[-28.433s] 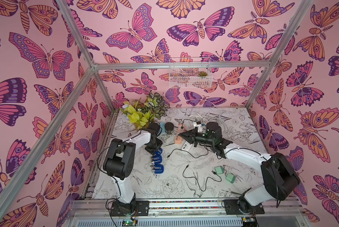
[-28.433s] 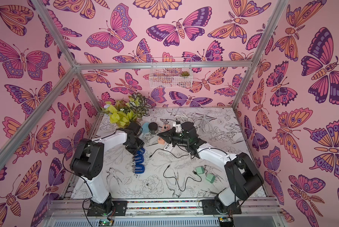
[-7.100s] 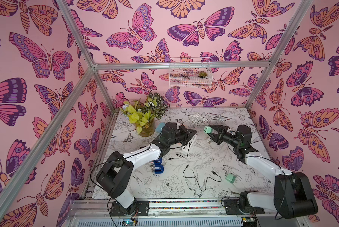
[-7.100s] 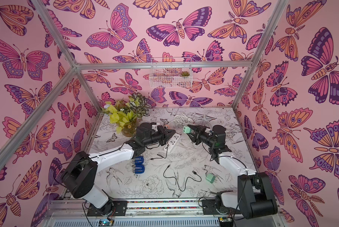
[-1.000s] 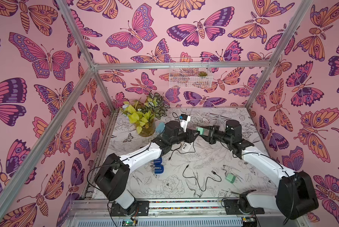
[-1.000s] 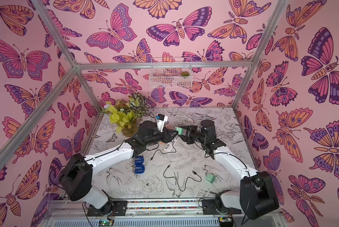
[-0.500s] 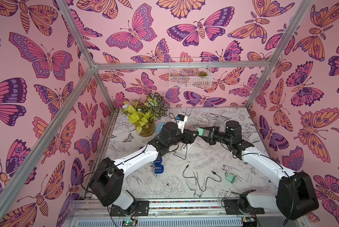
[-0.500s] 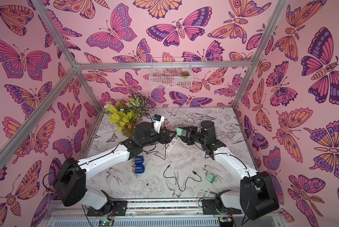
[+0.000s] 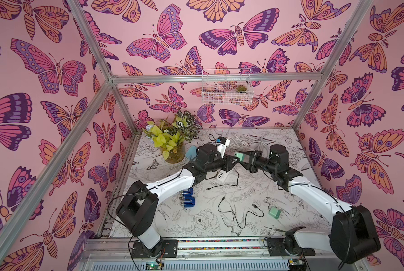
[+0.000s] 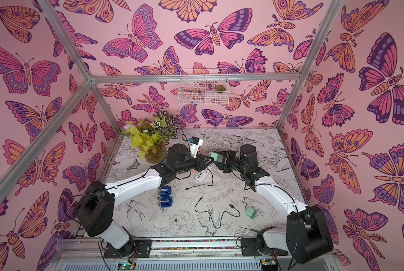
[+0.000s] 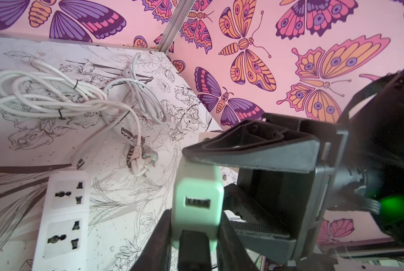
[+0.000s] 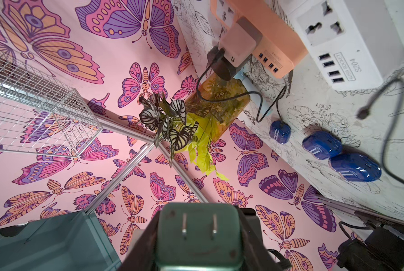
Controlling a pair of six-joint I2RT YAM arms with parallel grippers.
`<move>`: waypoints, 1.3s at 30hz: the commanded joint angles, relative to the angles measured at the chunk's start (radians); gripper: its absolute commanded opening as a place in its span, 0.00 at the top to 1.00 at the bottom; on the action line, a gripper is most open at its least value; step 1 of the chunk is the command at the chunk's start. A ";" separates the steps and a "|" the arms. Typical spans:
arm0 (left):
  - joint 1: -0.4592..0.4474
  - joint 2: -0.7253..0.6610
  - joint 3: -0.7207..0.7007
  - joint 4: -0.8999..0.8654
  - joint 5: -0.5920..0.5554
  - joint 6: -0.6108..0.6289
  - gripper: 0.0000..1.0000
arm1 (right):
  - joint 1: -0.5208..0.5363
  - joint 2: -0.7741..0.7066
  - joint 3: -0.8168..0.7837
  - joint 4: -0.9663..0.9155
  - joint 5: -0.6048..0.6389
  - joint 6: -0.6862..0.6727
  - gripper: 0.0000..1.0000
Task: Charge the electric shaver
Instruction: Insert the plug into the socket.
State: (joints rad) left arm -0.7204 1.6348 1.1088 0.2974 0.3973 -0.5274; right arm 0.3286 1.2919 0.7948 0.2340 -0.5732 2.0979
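Up between the raised arms, the left gripper (image 9: 234, 162) has a finger on either side of the port end of the green adapter (image 9: 239, 155), grip unclear, while the right gripper (image 9: 246, 157) clamps its body. Down on the table, well away from both, the likely shaver (image 12: 221, 68), a black round unit, sits beside the orange power strip (image 12: 273, 47). The adapter's port is empty and its prongs are bare, so most steps seemingly remain.

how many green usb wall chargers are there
2. One green charger is held in the right tool; the second green charger lies on the table near the right arm. Others may be hidden.
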 commanded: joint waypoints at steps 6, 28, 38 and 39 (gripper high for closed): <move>0.005 0.013 0.010 0.052 -0.007 -0.028 0.89 | 0.011 -0.023 -0.015 0.058 -0.028 0.072 1.00; 0.047 -0.081 0.099 -0.402 -0.116 0.062 1.00 | -0.116 -0.095 0.093 -0.501 0.000 -0.501 0.32; 0.093 0.112 0.370 -0.812 -0.072 0.253 1.00 | -0.127 0.014 0.350 -0.996 0.118 -1.141 0.37; 0.094 0.139 0.399 -0.838 -0.064 0.265 1.00 | -0.127 0.019 0.354 -1.012 0.122 -1.163 0.37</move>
State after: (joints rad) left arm -0.6315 1.7103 1.4525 -0.3737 0.3073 -0.3538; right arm 0.2016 1.2854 1.1282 -0.5858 -0.4961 1.1587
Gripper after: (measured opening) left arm 0.287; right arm 0.630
